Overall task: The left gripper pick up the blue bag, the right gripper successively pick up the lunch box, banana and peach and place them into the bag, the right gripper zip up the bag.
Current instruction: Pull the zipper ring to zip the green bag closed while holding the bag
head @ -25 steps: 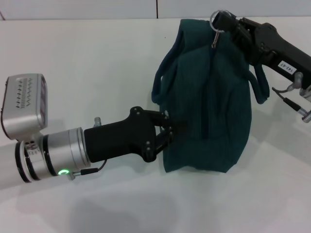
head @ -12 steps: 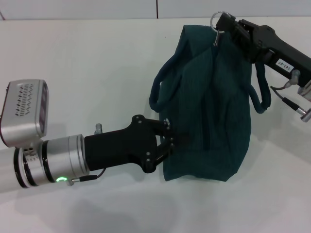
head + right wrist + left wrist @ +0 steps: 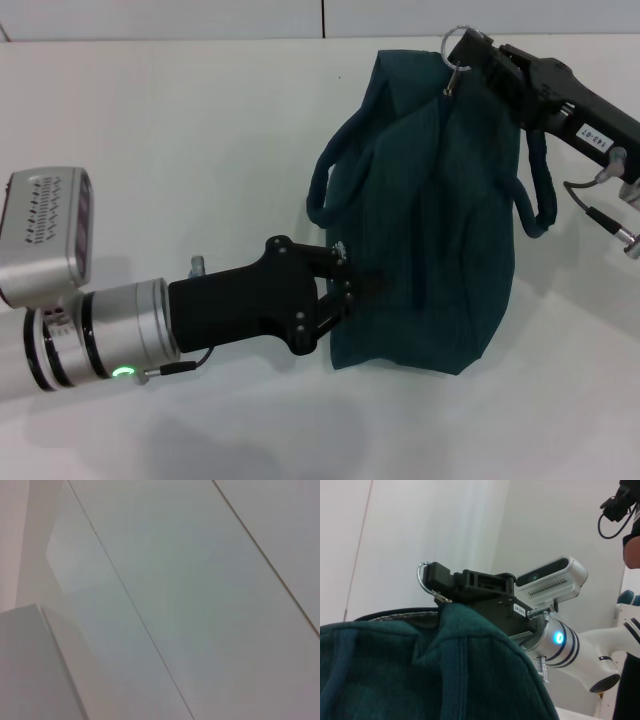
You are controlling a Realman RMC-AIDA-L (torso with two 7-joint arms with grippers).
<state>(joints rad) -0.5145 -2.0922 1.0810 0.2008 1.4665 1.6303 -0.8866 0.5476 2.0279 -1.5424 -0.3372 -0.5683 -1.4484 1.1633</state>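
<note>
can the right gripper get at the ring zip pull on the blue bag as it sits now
Probably yes: the right gripper is already at the ring zip pull at the top far corner of the blue bag, with nothing between them.

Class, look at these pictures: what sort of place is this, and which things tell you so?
Probably a robot test room or lab, not a home: a bare white table, plain white panelled walls, and two robot arms working on one blue bag, with no household furnishings in view.
</note>
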